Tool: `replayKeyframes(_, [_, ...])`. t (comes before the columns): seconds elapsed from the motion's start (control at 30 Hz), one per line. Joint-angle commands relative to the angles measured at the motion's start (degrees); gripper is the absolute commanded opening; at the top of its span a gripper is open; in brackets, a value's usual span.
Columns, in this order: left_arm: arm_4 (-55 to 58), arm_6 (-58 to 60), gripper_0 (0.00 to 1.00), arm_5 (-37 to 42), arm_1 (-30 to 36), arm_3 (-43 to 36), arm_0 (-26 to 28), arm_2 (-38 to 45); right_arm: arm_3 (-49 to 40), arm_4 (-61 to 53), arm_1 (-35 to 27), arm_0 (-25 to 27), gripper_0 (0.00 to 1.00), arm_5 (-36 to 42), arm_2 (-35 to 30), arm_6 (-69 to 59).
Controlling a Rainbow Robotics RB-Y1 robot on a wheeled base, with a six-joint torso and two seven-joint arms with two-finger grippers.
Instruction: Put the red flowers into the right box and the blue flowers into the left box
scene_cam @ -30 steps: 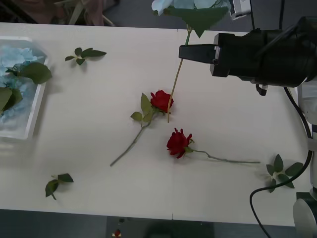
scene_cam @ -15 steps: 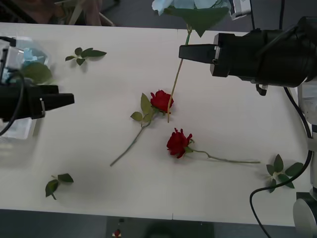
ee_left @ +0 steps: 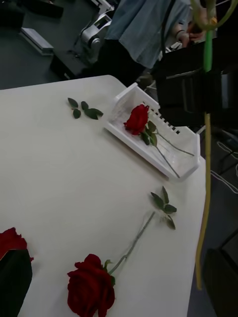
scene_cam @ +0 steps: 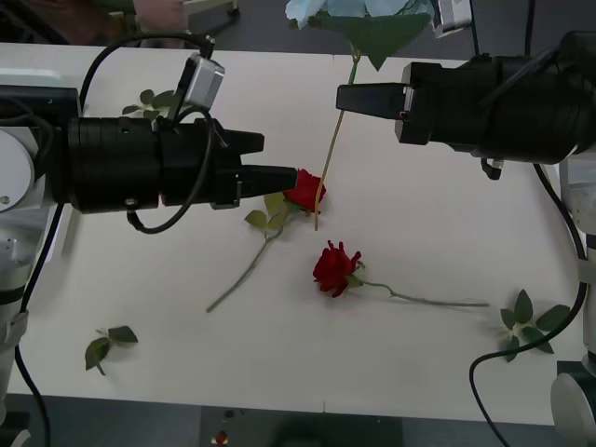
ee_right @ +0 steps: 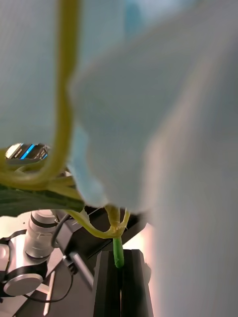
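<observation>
Above the table's far edge, the right hand (scene_cam: 349,98) grips a blue flower (scene_cam: 358,13), its bloom cut off; left hand's (scene_cam: 289,177) grip unclear.

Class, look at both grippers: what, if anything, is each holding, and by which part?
The right gripper holds a blue flower by the top of its stem, just under the bloom. The left gripper holds nothing; it sits beside a red rose.

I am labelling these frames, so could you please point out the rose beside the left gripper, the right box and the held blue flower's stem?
rose (scene_cam: 305,191), front view, bloom.
right box (ee_left: 191,148), left wrist view, rim.
blue flower's stem (scene_cam: 332,144), front view, mid-stem.
</observation>
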Motion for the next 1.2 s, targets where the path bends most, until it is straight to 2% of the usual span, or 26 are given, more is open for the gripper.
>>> replayKeyframes(0.03, [1.6, 3.9, 1.0, -0.6, -0.4, -1.9, -2.4, -1.8, -1.1, -0.6, 0.3, -1.2, 0.0, -0.2, -0.5, 0.8])
replayKeyframes(0.4, [-2.4, 5.1, 1.0, -6.4, -3.3, -1.9, -4.4, -11.2, -1.1, -0.6, 0.3, -1.2, 0.0, -0.2, -0.5, 0.8])
replayKeyframes(0.43, [-2.6, 5.1, 0.92, -6.6, -3.5, -1.9, -4.3, -11.5, -1.1, -0.6, 0.3, -1.2, 0.0, -0.2, -0.5, 0.8])
replayKeyframes(0.47, [-3.3, 5.2, 0.59, -6.8, -3.6, -1.8, -4.3, -11.9, -1.1, -0.6, 0.3, -1.2, 0.0, -0.2, -0.5, 0.8])
replayKeyframes(0.5, [-3.7, 5.4, 0.18, -6.8, -3.9, -1.9, -4.3, -12.1, -1.1, -0.6, 0.3, -1.2, 0.0, -0.2, -0.5, 0.8])
replayKeyframes(0.53, [-4.2, 5.5, 0.0, -6.8, -4.0, -1.8, -4.3, -12.1, -1.1, -0.6, 0.3, -1.2, 0.0, -0.2, -0.5, 0.8])
replayKeyframes(0.93, [-3.4, 5.4, 0.0, -7.6, -3.1, -1.9, -4.2, -12.5, -1.1, -0.6, 0.3, -1.2, 0.0, -0.2, -0.5, 0.8])
replayKeyframes(1.13, [-1.0, 5.3, 0.0, -7.6, -1.1, -1.9, -4.1, -10.1, -1.1, -0.6, 0.3, -1.2, 0.0, -0.2, -0.5, 0.8])
replayKeyframes(1.2, [0.6, 5.2, 0.0, -7.6, -0.1, -1.9, -3.8, -9.4, -1.1, -0.6, 0.3, -1.2, 0.44, -0.2, -0.5, 0.8])
